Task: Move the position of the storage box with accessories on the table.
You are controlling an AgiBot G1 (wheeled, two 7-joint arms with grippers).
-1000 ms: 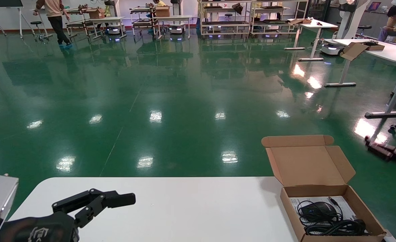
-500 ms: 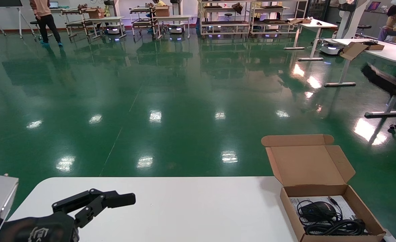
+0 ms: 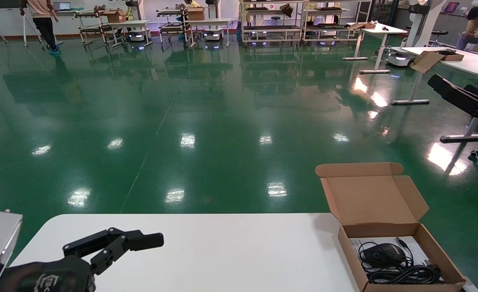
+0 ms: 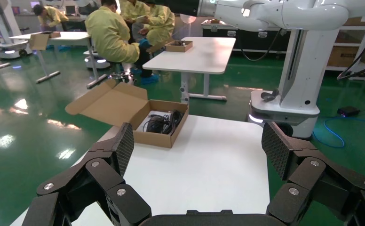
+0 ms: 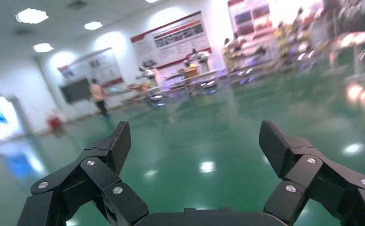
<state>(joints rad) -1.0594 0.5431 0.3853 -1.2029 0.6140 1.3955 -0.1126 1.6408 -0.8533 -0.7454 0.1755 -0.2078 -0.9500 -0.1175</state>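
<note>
From the head view, the storage box (image 3: 401, 259) sits at the lower right of the frame, on the right end of the table (image 3: 222, 251), its lid standing open and leaning back. Inside lie the black mouse (image 3: 383, 253) with its coiled cable (image 3: 405, 275), resting on the white paper sheet (image 3: 419, 247). The left gripper (image 3: 133, 241) hovers high over the table at the lower left, well apart from the box. The right gripper (image 3: 446, 87) shows at the right edge, raised high above the green floor (image 3: 206, 121) and clear of the box; from here I cannot tell its finger spread.

In the left wrist view, the left gripper (image 4: 197, 150) has its fingers (image 4: 124, 148) spread wide, holding nothing, above the white table (image 4: 209, 165). The storage box (image 4: 164, 127) lies farther off, left of centre, near the table's corner, lid open.

In the right wrist view, the right gripper (image 5: 194, 146) is released, fingers (image 5: 274, 146) far apart and empty, with only floor and what looks like a distant person (image 5: 98, 96) beyond, though that part is blurred.
</note>
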